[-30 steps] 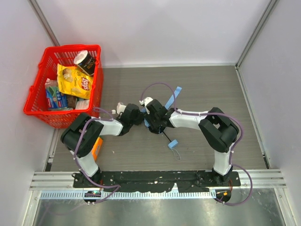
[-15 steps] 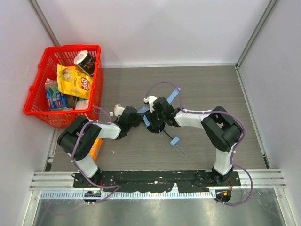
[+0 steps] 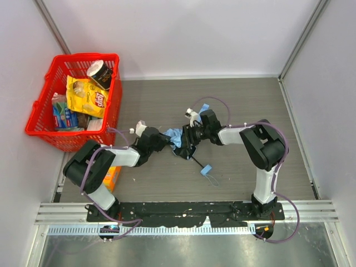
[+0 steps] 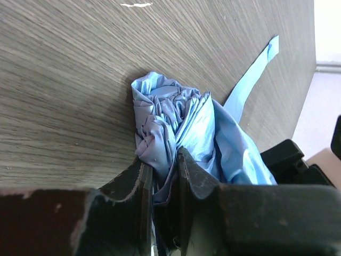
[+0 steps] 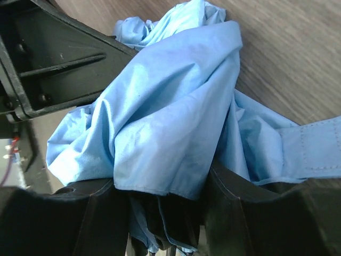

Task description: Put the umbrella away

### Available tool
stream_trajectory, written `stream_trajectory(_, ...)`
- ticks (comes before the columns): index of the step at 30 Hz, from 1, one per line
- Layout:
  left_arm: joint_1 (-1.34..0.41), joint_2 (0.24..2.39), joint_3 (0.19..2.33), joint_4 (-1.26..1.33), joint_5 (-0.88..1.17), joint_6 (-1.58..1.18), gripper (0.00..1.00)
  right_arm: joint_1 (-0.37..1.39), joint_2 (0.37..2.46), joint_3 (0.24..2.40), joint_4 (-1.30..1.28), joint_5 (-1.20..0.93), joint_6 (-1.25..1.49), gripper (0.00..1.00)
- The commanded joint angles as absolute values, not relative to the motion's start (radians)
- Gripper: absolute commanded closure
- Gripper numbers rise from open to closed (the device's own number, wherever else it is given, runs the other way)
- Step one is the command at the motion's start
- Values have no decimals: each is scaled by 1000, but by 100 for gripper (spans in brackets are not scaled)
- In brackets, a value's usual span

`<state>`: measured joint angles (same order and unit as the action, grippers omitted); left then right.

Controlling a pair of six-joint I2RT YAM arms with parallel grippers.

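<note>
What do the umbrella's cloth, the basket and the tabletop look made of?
Umbrella: thin woven cloth, likely synthetic, with a slight sheen; it crumples into fine folds. Basket: glossy red moulded plastic with open lattice walls. Tabletop: grey wood-grain, probably matte laminate.

Right end effector: wrist has swung out to its own right, away from the left end effector. The left one has stayed about where it was. Umbrella cloth was mostly hidden under the right end effector and now shows bunched between the two. The strap beyond the right end effector was a long strip; now only a short tip shows.
</note>
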<state>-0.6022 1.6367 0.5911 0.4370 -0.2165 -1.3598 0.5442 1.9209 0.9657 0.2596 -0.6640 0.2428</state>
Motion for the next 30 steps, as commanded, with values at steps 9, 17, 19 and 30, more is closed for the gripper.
stream_trajectory(9,-627,1657,591,347,-90,-1184,76,560,1976,976,34,-634,243,99)
stream_trajectory(17,-582,1526,656,161,-48,-1247,5,652,1967,976,-38,-327,169,99)
stream_trajectory(19,-552,1516,701,71,-22,-1275,0,660,1956,968,-28,-292,167,99)
stream_trajectory(30,-434,1620,989,-304,112,-1329,0,680,1948,960,-60,-207,115,99)
